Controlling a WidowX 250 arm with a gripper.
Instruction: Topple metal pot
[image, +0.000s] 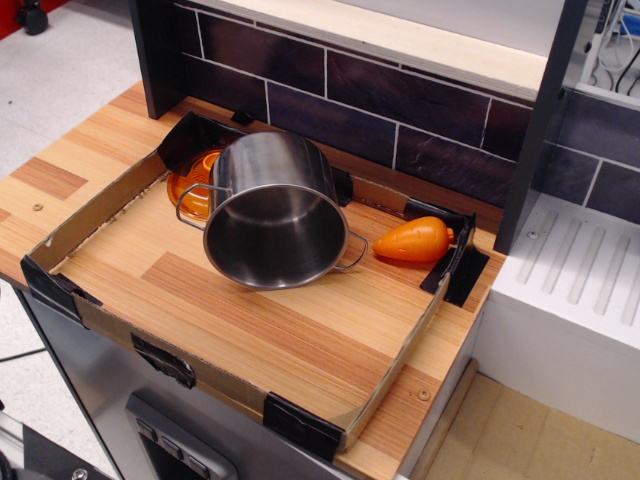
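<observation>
The metal pot (272, 210) is a shiny steel cylinder with two thin wire loop handles. It lies tipped on its side in the cardboard tray (95, 200), its open mouth facing the front. It rests partly against an orange translucent lid (194, 181) behind it at the left. No gripper or arm shows in the frame.
An orange carrot-shaped toy (412, 240) lies to the right of the pot near the tray's back right corner. A dark tiled wall (400, 110) runs behind the tray. A white sink drainer (570, 270) stands at the right.
</observation>
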